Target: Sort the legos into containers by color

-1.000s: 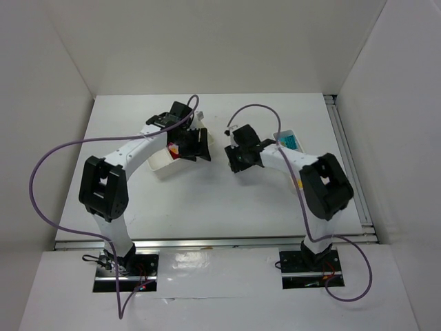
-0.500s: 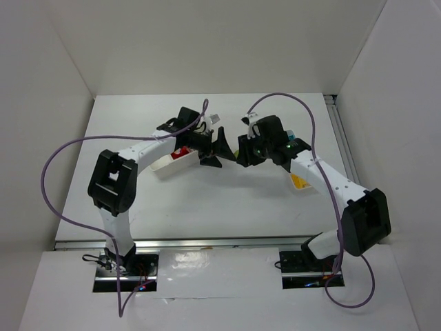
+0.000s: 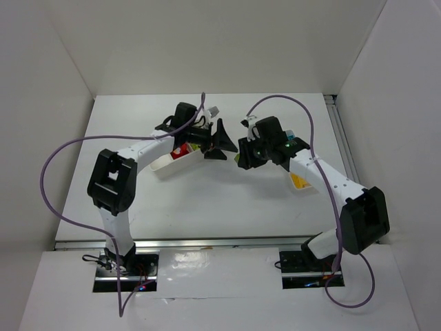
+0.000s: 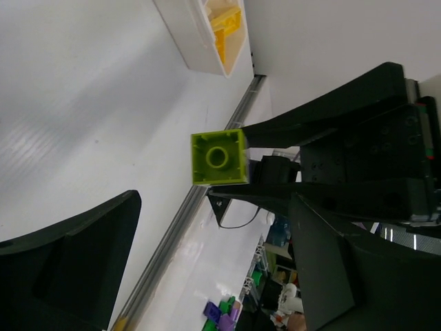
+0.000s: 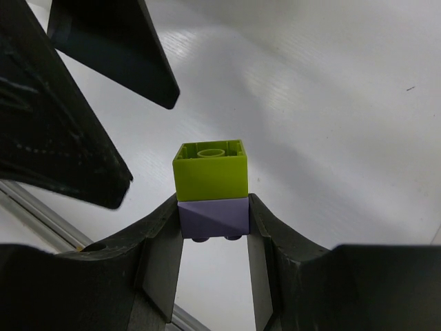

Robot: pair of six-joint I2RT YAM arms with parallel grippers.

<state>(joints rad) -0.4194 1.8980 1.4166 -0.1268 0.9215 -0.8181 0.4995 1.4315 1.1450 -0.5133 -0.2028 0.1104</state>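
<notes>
My right gripper [image 5: 213, 207] is pinched tight on a small purple plastic brick [image 5: 213, 216]. A lime green plastic brick [image 5: 210, 171] is stuck on top of it. Both are up in the air over the white table [image 5: 331, 103]. Just past them is my left gripper [image 3: 219, 143]. Its two black fingers [image 5: 110, 48] are spread wide with nothing in them. The green brick sits near their tips. I think it is not touching them, but that is hard to see. Farther off, the long narrow white plastic tray [image 4: 186, 38] holds yellow bricks [image 4: 227, 31]. The wide white plastic tray [image 3: 162, 167] by my left arm holds red bricks [image 3: 181, 153].
</notes>
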